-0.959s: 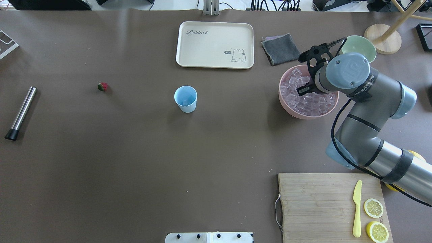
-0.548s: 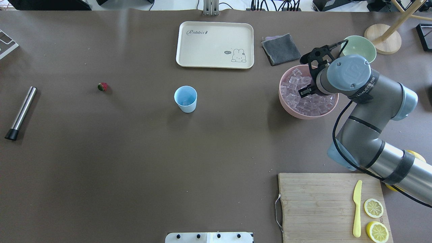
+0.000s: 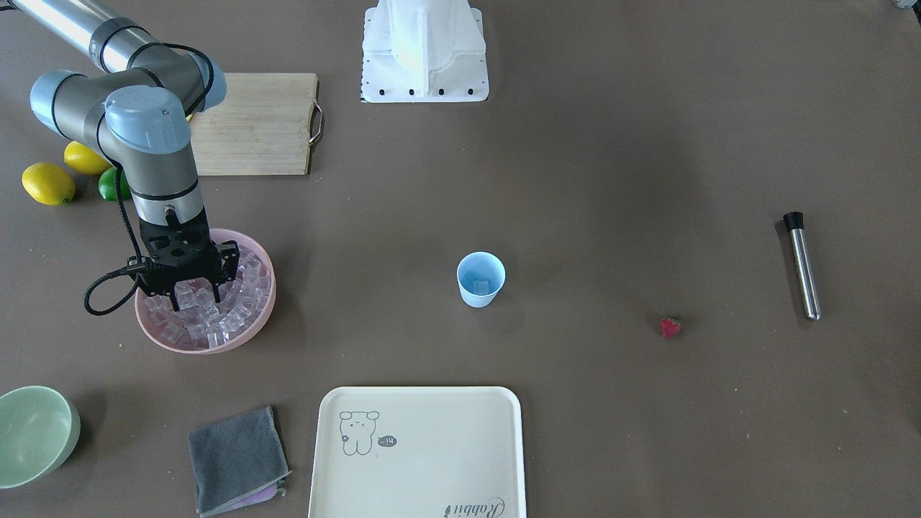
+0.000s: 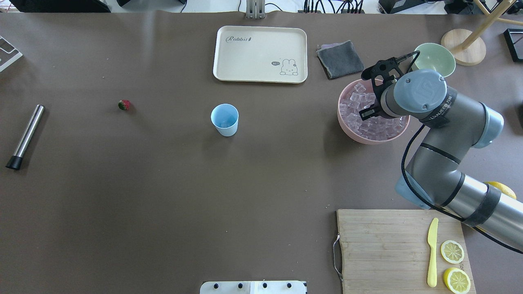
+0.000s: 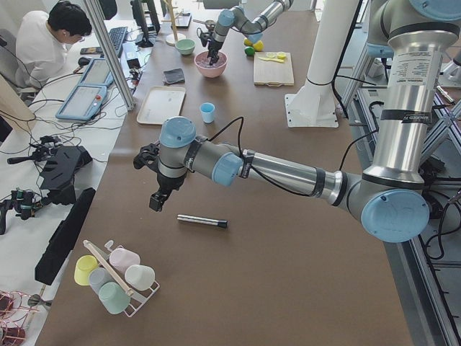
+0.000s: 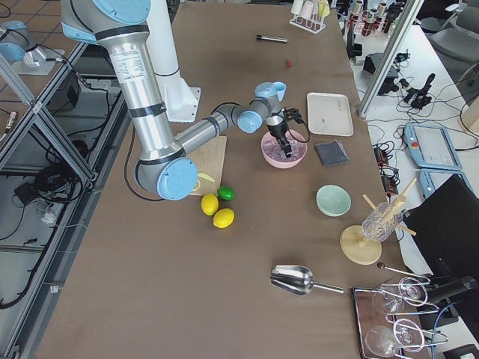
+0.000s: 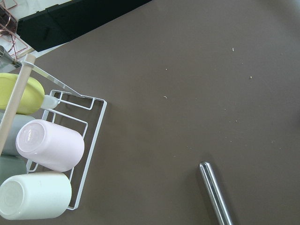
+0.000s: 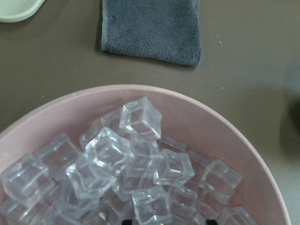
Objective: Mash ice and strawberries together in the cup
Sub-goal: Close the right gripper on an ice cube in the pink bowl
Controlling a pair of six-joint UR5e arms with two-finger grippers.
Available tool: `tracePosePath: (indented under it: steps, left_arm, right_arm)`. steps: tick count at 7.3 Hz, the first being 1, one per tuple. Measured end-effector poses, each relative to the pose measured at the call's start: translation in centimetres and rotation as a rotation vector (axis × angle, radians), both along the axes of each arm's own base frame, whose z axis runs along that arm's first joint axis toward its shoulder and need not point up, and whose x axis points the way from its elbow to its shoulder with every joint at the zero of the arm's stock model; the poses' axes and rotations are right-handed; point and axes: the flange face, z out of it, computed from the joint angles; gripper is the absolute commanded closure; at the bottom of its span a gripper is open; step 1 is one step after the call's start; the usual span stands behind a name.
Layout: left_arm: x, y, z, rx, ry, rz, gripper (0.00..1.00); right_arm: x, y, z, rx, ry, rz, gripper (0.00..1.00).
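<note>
The light blue cup (image 4: 224, 119) (image 3: 481, 279) stands upright mid-table with something clear lying in its bottom. The red strawberry (image 4: 124, 105) (image 3: 670, 326) lies alone on the table, well to the cup's left in the overhead view. Ice (image 8: 140, 118) (image 3: 232, 303) is heaped in a pink bowl (image 4: 348, 131) (image 3: 263, 316). My right gripper (image 3: 193, 293) points down into that heap, open, with cubes around its fingertips. My left gripper (image 5: 156, 200) hovers above the table near a metal rod. It shows only in the left side view, so I cannot tell its state.
A steel rod with a black tip (image 4: 25, 136) (image 7: 215, 193) lies at the far left, beside a rack of cups (image 7: 47, 150). A cream tray (image 4: 260, 53), grey cloth (image 4: 340, 59) and green bowl (image 4: 435, 57) sit at the back. A cutting board (image 4: 384, 245) is at the front right.
My right wrist has shifted slightly over the pink bowl and the fingers sit a little deeper among the ice. Cup, strawberry and rod have not moved.
</note>
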Motion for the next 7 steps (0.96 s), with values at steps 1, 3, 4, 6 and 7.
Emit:
tracePosePath:
  steps: [1,3,4,6,7]
  left_arm:
    - [0.00,0.07,0.10,-0.001,0.000,0.000,0.03]
    - [0.00,0.10,0.39,0.002,0.001,-0.001,0.03]
    - [0.00,0.08,0.44,0.006,0.001,-0.002,0.03]
    - [0.00,0.05,0.46,0.010,0.002,-0.003,0.03]
    - [0.01,0.07,0.48,0.011,0.002,-0.003,0.03]
  right_arm:
    - [-0.06,0.03,-0.02,0.000,0.000,0.001,0.44]
    - [-0.14,0.07,0.08,0.000,0.002,0.001,0.63]
    - [-0.12,0.07,0.08,0.000,0.002,0.002,0.65]
    - [-0.10,0.10,0.06,-0.002,0.001,0.005,0.73]
    - [-0.08,0.11,-0.01,-0.004,-0.003,0.009,0.76]
